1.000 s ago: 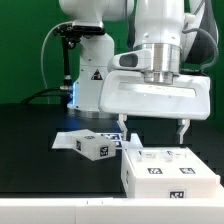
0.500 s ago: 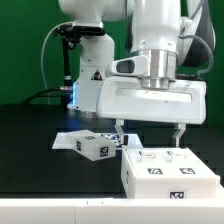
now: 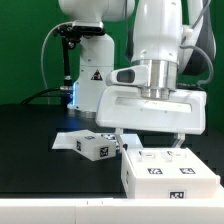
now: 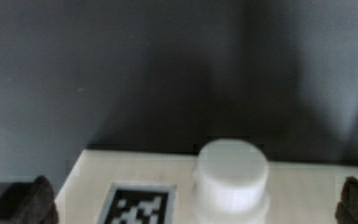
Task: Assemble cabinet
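The cabinet box, white with square tags on its top and front, stands at the front on the exterior view's right. My gripper is open wide just behind the box's far top edge, one finger near each side. In the wrist view the gripper shows dark fingertips at both edges, apart from a white tagged piece behind the box. Between them lie a tag and a round white knob. A small tagged white block lies to the exterior view's left of the box.
The marker board lies flat on the black table under and behind the small block. The white robot base with a triangle mark stands at the back. Cables hang at the back left.
My gripper has come down behind the cabinet box, still open. The box and the small block have not moved.
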Robot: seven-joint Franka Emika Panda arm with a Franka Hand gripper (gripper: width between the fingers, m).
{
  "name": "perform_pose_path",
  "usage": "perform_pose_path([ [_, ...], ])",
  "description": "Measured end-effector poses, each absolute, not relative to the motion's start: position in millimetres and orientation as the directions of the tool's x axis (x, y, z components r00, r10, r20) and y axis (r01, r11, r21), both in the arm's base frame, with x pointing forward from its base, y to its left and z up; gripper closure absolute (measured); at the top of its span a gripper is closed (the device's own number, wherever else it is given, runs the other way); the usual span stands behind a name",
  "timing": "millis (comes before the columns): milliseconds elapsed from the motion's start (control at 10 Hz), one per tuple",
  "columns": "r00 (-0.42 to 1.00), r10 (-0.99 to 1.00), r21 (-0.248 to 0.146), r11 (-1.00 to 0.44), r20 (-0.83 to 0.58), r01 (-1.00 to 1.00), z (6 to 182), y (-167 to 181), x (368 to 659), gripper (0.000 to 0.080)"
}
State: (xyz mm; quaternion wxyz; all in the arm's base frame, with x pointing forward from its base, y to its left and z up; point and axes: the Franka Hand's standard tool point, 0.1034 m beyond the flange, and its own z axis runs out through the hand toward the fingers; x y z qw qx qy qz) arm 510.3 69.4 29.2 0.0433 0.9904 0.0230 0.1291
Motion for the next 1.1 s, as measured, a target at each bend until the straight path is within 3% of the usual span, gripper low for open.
perform_pose_path([
  [800,0.966,0.027,0.100,-0.995,0.258,0.001,9.5,77.6,511.5,0.0002],
  [900,0.966,0.027,0.101,-0.995,0.258,0.001,9.5,77.5,511.5,0.0134],
  [1000,0.966,0.027,0.101,-0.995,0.258,0.001,9.5,77.5,511.5,0.0134],
  [1100,0.966,0.027,0.101,-0.995,0.258,0.001,9.4,77.5,511.5,0.0273],
])
